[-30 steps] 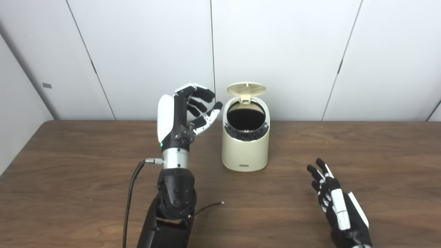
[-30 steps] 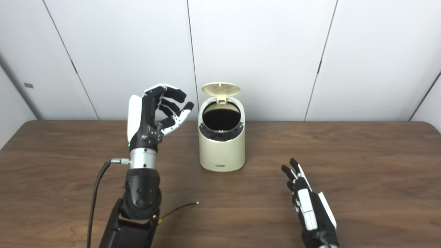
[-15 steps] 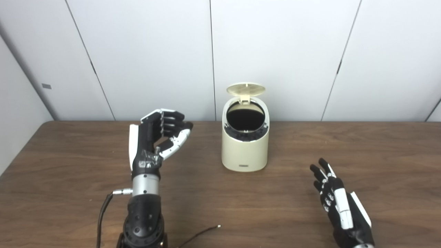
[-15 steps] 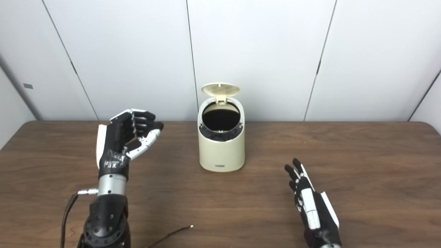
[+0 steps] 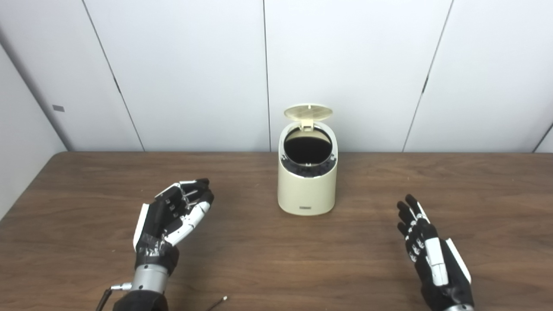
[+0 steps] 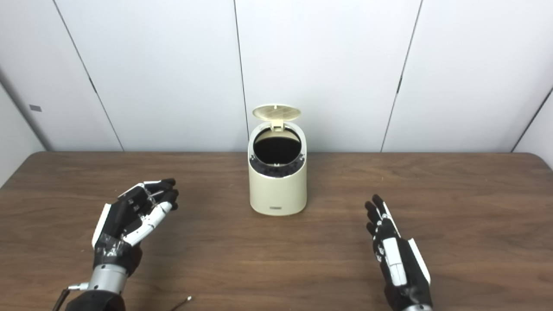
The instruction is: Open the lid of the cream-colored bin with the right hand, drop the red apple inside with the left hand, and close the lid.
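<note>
The cream-colored bin (image 5: 307, 185) stands upright at the table's middle, near the back. Its round lid (image 5: 308, 112) is tipped up at the rear, and the dark inside shows through the opening. No red apple is visible anywhere. My left hand (image 5: 173, 216) hovers low over the table to the bin's left, fingers loosely curled and apart, holding nothing. My right hand (image 5: 432, 259) rests near the front right, fingers stretched out flat and empty. Both hands are well clear of the bin.
A brown wooden table (image 5: 268, 255) spans the view. White wall panels (image 5: 345, 65) stand close behind the bin. A thin dark cable end (image 5: 218, 301) lies by the front edge near my left arm.
My left hand has pulled away from beside the bin's opening, dropping down and left toward the table's front. The right hand edged slightly forward. The lid stays up.
</note>
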You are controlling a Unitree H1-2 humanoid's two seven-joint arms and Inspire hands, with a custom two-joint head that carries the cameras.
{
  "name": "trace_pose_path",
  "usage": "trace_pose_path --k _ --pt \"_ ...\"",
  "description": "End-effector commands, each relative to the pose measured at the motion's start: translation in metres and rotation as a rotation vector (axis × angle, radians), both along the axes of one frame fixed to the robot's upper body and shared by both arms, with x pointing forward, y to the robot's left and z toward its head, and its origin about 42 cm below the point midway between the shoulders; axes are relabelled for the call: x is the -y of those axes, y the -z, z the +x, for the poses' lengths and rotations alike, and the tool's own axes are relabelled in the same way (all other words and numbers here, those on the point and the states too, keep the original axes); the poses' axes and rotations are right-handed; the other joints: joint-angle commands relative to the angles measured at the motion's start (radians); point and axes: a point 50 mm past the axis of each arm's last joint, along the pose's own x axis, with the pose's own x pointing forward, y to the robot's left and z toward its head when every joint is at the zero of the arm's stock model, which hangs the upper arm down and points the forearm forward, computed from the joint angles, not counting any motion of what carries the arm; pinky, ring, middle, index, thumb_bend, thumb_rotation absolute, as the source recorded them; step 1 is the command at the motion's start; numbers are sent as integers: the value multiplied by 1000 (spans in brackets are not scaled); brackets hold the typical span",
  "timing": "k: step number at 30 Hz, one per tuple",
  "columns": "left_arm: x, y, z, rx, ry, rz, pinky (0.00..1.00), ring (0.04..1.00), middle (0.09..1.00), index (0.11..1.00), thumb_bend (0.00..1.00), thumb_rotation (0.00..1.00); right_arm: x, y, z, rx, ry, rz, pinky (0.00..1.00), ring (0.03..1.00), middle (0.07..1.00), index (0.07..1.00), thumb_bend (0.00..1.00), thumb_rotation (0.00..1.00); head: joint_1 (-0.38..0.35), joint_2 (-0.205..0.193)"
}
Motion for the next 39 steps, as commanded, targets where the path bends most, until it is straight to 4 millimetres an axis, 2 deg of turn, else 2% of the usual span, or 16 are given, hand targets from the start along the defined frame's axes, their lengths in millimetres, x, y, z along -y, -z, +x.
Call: trace_pose_path --k 1,3,5,9,12,17,26,30,33,34,35,39 --pt "0 -13 -3 77 61 22 779 818 851 851 505 469 3 -19 3 104 -9 5 1000 1000 984 983 752 934 -1 2" --pt "0 -6 -10 59 90 30 858 892 923 931 517 611 5 -19 3 109 -4 7 1000 1000 981 985 753 932 -3 2" --pt "1 1 -16 40 104 50 908 936 965 971 528 698 7 -18 4 121 -5 6 1000 1000 981 986 759 934 -3 2" --pt "1 13 -26 9 124 31 990 994 999 999 514 889 11 -20 5 145 -17 -12 1000 1000 983 984 764 947 -8 4" --pt "0 22 -31 -9 131 10 999 1000 1000 1000 535 984 13 -28 9 165 -17 -30 1000 1000 979 971 761 950 -15 6" --pt "-1 37 -36 -30 115 -18 1000 1000 1000 1000 549 1000 11 -51 21 197 -16 -63 1000 1000 996 970 701 967 -57 21" --pt "-1 49 -38 -46 98 -21 1000 1000 1000 1000 564 1000 4 -89 57 266 -24 -192 1000 1000 997 962 720 941 -129 0" --pt "-1 53 -40 -43 98 -24 1000 1000 1000 1000 557 1000 -8 -106 73 281 -12 -208 1000 1000 999 936 739 886 -164 -36" --pt "1 58 -42 -52 102 -23 1000 1000 1000 1000 590 1000 -20 -117 83 306 -20 -225 1000 1000 998 915 725 887 -172 -63" --pt "1 59 -44 -52 107 -21 1000 1000 1000 1000 616 1000 -25 -120 87 316 -27 -226 1000 1000 965 901 693 908 -168 -80" --pt "2 60 -44 -51 110 -19 1000 1000 1000 1000 633 1000 -29 -122 89 321 -32 -226 1000 984 949 891 673 920 -168 -80" --pt "4 62 -46 -48 103 -19 1000 1000 1000 1000 658 1000 -45 -133 103 344 -27 -249 1000 971 953 878 611 936 -145 -115"
